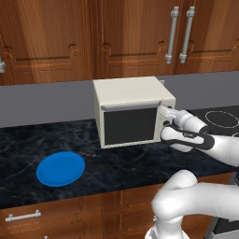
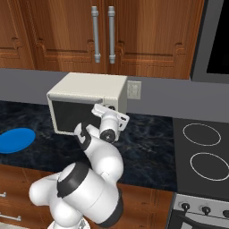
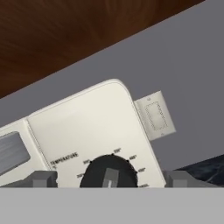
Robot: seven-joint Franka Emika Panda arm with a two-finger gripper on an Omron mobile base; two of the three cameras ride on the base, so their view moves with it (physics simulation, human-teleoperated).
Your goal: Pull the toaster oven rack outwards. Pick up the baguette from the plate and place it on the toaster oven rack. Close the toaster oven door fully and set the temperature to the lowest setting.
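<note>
Tool (image 3: 107, 179) spread wide around the dark knob (image 3: 109, 171) labelled "TEMPERATURE", gripping nothing.

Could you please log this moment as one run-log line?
toaster oven door: closed | plate: empty | tool: open, straddling temperature knob
</note>
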